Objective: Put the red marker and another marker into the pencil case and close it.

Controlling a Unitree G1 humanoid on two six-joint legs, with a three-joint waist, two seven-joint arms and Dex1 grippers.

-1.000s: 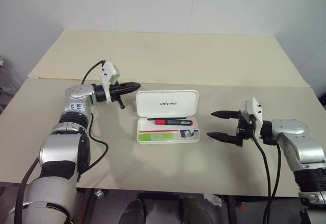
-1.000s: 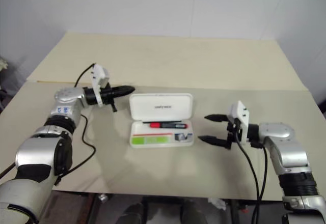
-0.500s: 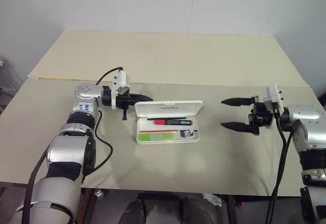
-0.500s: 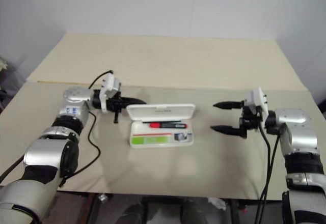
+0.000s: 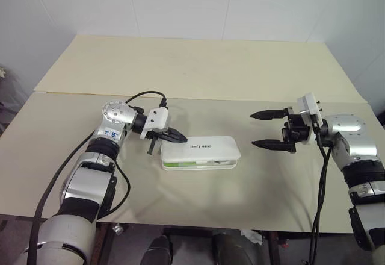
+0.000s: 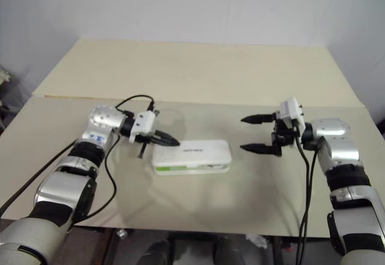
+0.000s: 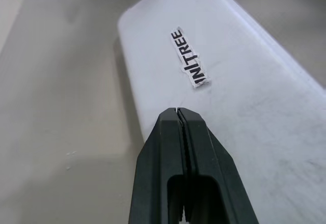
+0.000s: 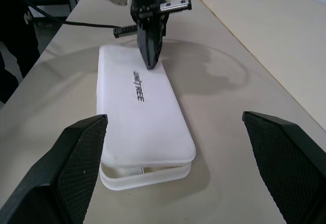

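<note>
The white hard plastic rounded-rectangle pencil case lies flat on the beige surface, toward its near half. The lid, bearing small dark logo text, is lowered over the base but not fully seated: a narrow gap stands along the near long edge and at the end facing the right gripper. Through that gap a strip of the light-green highlighter is visible inside the case. The red marker cannot be made out.

The left gripper has its two black fingers pressed together, holding nothing. Its tip is on or just above the lid at the case's left far corner; contact cannot be confirmed.

The right gripper stands well to the right of the case, apart from it, fingers spread wide and empty, pointing toward the case's right end.

Bare surface lies on every side of the case, with most room beyond its far edge. A seam crosses the surface behind the case.
</note>
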